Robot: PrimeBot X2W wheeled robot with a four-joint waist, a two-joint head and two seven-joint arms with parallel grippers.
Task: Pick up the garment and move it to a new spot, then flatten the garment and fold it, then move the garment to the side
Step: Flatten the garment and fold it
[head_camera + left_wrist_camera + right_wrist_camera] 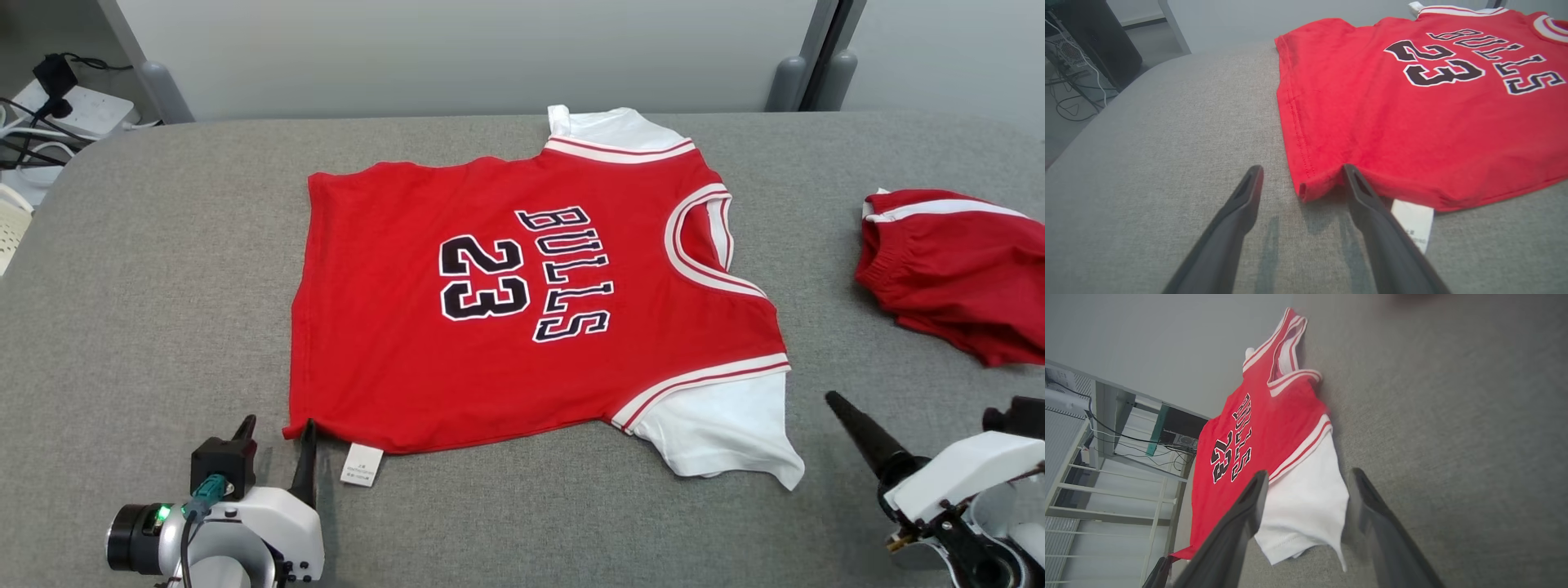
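Grey counter (163, 245) holds the garment (490, 343) flat for folding; left pincer (277, 425) and right pincer (1308, 473) sit open by its near edge.

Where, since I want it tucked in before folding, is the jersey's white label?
Head view, lower left: the white label pokes out under the jersey's near hem, just right of the left gripper.

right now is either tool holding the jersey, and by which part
Nothing is held. The left tool is open astride the jersey hem corner; the right tool is open, short of the sleeve.
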